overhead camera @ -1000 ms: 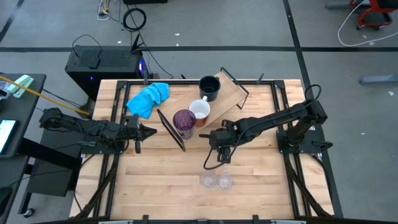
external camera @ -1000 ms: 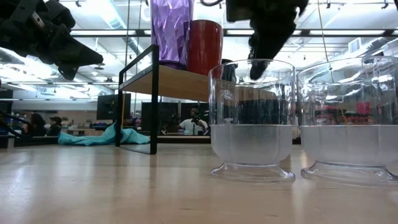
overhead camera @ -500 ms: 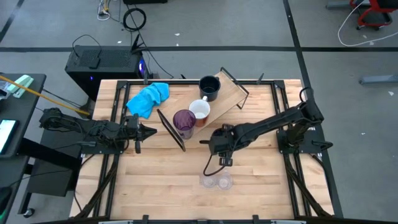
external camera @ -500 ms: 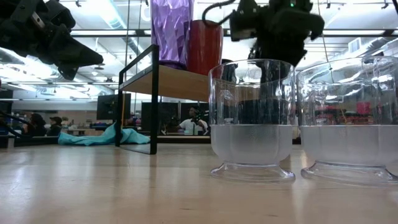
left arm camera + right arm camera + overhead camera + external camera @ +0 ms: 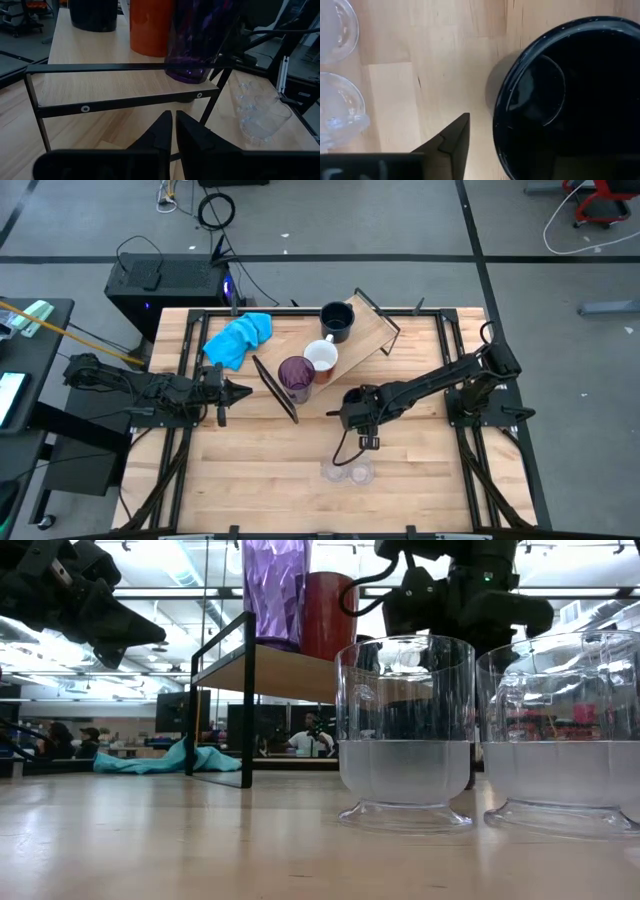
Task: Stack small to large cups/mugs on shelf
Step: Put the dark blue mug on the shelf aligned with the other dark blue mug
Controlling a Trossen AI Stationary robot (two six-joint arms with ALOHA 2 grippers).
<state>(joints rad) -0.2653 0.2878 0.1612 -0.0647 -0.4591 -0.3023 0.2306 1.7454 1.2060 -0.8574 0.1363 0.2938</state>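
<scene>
The shelf (image 5: 368, 330) carries the purple tumbler (image 5: 295, 377), a mug that is white inside and red outside (image 5: 322, 358), and one dark navy mug (image 5: 337, 320). Two clear glasses (image 5: 335, 472) (image 5: 360, 472) stand on the tabletop near its near edge. My right gripper (image 5: 352, 420) points down just beyond them, closing on the second dark navy mug (image 5: 570, 100), which the gripper hides in the high view. My left gripper (image 5: 243, 392) is shut and hovers left of the shelf, pointing at it. My right gripper comes from above, pointing down, at the navy mug's rim (image 5: 496, 125). One finger (image 5: 452, 142) stands outside the wall. The other finger is lost against the dark inside. The mug stays upright, mouth up; whether its base touches the table I cannot tell.
A blue cloth (image 5: 238, 337) lies at the far left of the table. Black frame rails run along both sides (image 5: 455, 370). Bare tabletop lies between the shelf and the near edge, left of the glasses (image 5: 260, 460).
My right gripper has moved toward the table's near edge and downward, closing on the two clear glasses. In the low view it has dropped from above the glasses to right behind them.
</scene>
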